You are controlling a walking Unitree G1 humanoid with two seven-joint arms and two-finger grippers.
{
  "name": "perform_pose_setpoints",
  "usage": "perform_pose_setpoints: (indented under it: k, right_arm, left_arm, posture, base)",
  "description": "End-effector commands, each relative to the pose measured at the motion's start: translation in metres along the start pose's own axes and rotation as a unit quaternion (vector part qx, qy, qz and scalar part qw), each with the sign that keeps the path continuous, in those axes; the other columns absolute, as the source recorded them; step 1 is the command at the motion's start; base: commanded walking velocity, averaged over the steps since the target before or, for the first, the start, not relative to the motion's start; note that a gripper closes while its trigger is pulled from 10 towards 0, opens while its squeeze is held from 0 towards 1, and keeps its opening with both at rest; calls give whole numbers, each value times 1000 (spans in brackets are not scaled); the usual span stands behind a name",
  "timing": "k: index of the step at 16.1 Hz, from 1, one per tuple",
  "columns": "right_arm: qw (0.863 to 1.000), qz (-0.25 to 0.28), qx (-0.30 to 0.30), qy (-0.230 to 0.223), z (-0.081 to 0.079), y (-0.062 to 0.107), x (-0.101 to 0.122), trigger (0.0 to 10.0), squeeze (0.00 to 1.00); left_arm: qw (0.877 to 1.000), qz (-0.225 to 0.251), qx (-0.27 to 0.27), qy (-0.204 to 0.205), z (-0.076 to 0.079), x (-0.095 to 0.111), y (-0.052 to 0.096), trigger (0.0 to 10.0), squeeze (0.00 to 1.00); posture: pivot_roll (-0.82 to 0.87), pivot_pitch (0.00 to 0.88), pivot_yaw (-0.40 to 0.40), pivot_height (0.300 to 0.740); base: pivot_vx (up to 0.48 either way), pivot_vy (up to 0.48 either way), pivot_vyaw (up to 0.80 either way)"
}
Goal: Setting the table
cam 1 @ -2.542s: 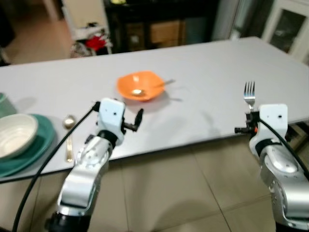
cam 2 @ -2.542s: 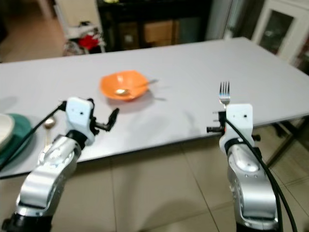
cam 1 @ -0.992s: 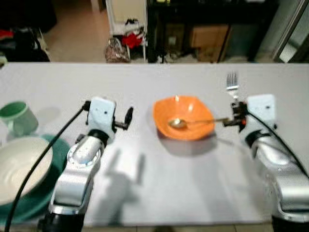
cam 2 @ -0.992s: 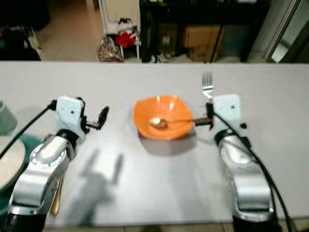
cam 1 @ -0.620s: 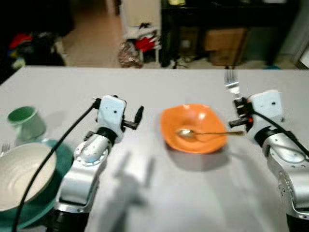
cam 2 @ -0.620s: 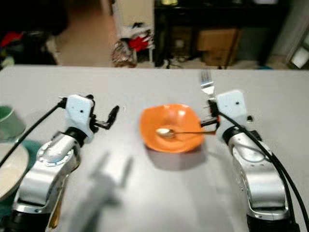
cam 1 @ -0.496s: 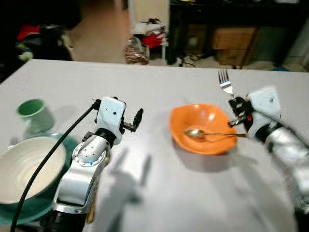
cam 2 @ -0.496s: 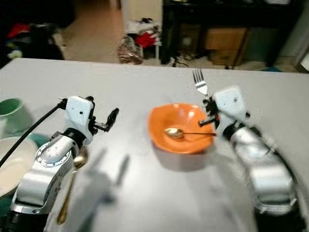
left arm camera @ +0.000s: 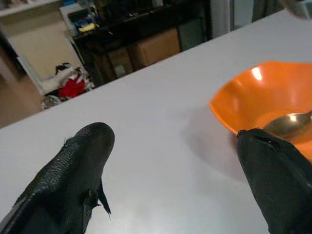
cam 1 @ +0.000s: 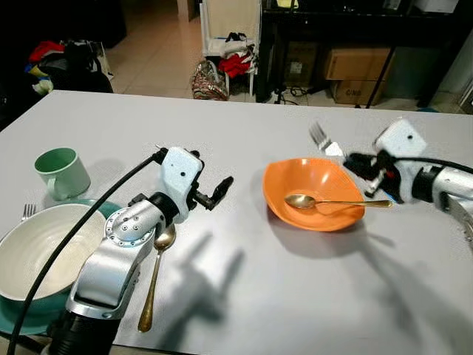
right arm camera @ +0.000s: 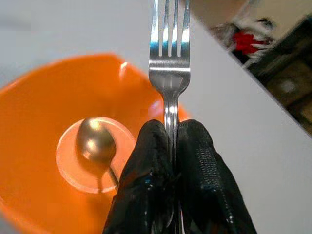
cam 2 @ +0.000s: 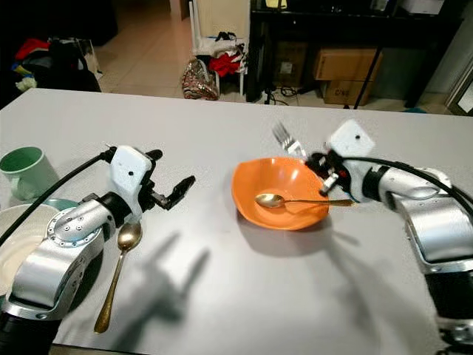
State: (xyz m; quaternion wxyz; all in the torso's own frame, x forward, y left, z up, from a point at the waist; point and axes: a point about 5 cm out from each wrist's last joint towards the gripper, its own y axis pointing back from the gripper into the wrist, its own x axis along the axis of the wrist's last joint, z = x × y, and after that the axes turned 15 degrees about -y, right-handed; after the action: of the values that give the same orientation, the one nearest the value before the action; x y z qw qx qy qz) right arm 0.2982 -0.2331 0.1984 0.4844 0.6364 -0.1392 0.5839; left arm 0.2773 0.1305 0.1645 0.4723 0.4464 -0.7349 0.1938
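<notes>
Gripping a silver fork (right arm camera: 169,73), right gripper (right arm camera: 173,146) hangs over orange bowl (cam 1: 314,196) at 3 o'clock rim. Gold spoon (cam 1: 325,201) lies in bowl. Left gripper (cam 1: 214,194), fingers apart, at bowl's 9 o'clock.

No readable text, labels, brands, numbers or signs except on a cardboard box. Cardboard boxes (cam 1: 360,64) at 1 o'clock in the background show faint dark letters, only roughly readable.
</notes>
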Motion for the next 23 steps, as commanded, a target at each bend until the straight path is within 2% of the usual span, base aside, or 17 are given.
perform_pose_setpoints:
  k: [1, 4, 6, 11, 15, 18, 19, 20, 21, 23]
  right_arm:
    - [999, -9, 27, 24, 2, 3, 4, 10000, 0]
    - [987, -76, 123, 74, 0, 7, -15, 10000, 0]
    - [981, -101, 141, 88, 2, -3, -20, 10000, 0]
    - [977, -135, 133, 100, 22, -21, -12, 10000, 0]
    - [971, -159, 153, 89, 23, -25, -15, 10000, 0]
    - [971, -153, 166, 81, 25, -34, -10, 10000, 8]
    - [971, -152, 167, 81, 25, -35, -9, 10000, 196]
    - [971, -150, 169, 81, 25, -36, -7, 10000, 455]
    - [970, -149, 170, 83, 25, -36, -6, 10000, 580]
    - [969, -149, 176, 86, 26, -36, -5, 10000, 667]
  left_arm:
    - [1000, 10, -19, -8, 3, 7, 1, 10000, 0]
    - [995, -5, -96, -5, 20, 3, 6, 10000, 0]
    - [987, -22, -159, -2, 31, -1, 9, 10000, 0]
    - [984, -11, -179, -8, 29, 8, 1, 10000, 0]
    - [982, -5, -187, -11, 30, 11, -1, 10000, 0]
    - [974, -26, -223, -23, 34, 6, 0, 10000, 0]
    - [973, -30, -227, -25, 34, 5, 0, 10000, 0]
    - [970, -36, -238, -26, 33, 3, 1, 10000, 0]
    - [968, -40, -248, -29, 34, 1, 2, 10000, 0]
    - [966, -43, -254, -31, 33, 0, 2, 10000, 0]
  posture:
    - [51, 0, 14, 740]
    - [45, 0, 31, 740]
    - [40, 0, 47, 740]
    - [38, 0, 58, 740]
    - [40, 0, 58, 740]
    - [41, 0, 64, 740]
    - [40, 0, 66, 740]
    - [40, 0, 66, 740]
    - [39, 0, 65, 740]
    - [36, 0, 65, 740]
  base:
    - [0, 0, 0]
    - [0, 0, 0]
    - [0, 0, 0]
    - [0, 0, 0]
    - [0, 0, 0]
    - [0, 0, 0]
    - [0, 0, 0]
    - [0, 0, 0]
    - [0, 0, 0]
    - [0, 0, 0]
